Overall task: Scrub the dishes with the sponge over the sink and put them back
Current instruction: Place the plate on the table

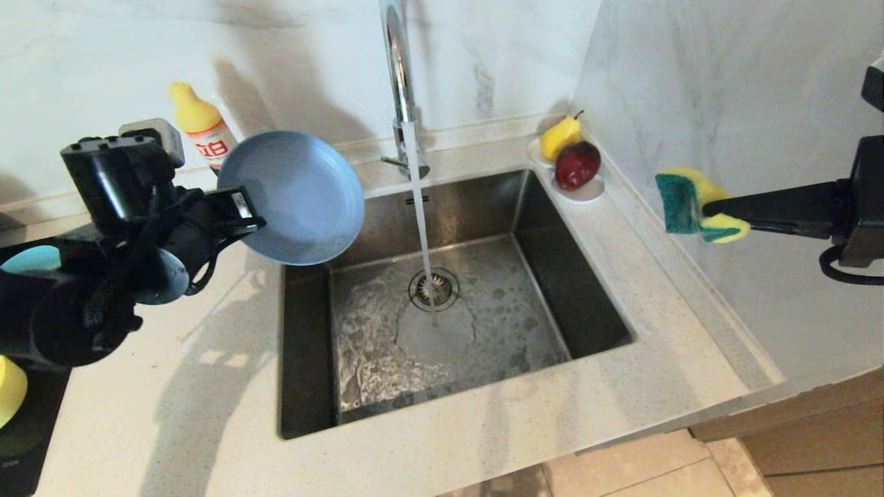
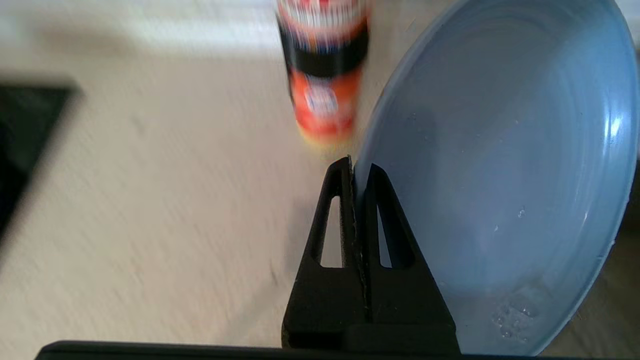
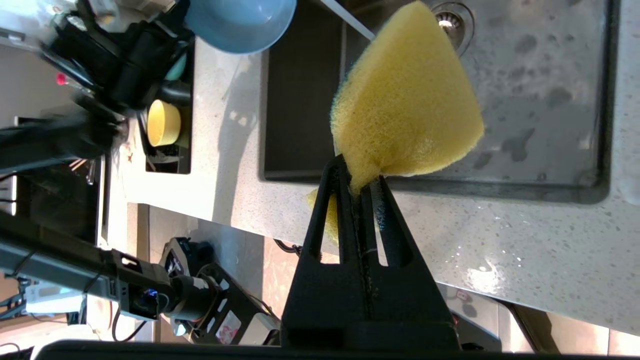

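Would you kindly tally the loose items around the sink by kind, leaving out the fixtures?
Plates: 1 (plate)
Bowls: 2 (teal bowl, yellow bowl)
Sponges: 1 (sponge)
Bottles: 1 (bottle)
Fruit: 2 (pear, apple)
Fruit dishes: 1 (white dish)
Total: 8
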Controlling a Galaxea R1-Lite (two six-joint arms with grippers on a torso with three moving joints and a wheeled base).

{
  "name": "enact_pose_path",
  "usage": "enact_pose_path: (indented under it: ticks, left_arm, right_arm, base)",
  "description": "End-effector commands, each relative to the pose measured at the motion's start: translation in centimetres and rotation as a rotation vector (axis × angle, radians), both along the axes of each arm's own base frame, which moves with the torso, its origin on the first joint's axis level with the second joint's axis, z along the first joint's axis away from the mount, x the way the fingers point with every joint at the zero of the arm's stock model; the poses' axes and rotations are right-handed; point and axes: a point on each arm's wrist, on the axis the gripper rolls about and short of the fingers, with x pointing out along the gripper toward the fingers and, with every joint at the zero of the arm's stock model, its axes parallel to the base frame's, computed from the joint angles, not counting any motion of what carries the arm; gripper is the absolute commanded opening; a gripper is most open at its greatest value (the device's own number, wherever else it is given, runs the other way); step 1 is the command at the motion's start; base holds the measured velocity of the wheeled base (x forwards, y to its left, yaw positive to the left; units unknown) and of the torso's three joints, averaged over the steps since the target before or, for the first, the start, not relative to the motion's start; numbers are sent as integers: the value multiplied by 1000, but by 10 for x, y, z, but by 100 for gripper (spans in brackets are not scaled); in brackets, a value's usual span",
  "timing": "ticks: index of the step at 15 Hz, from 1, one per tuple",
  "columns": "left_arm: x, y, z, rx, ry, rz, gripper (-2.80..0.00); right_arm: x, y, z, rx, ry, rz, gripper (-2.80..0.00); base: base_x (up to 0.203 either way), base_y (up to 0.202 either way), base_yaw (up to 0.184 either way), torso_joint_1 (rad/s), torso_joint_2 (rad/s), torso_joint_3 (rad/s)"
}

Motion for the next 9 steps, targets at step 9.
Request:
enact_pose_path:
  ticks: [9]
  left_arm:
    - [-20,112,40,-313,234,81,-280]
  right_arm:
    - [13,-4,-10,-12,47,-37,-280]
  base:
    - [0,0,0,0,0,0]
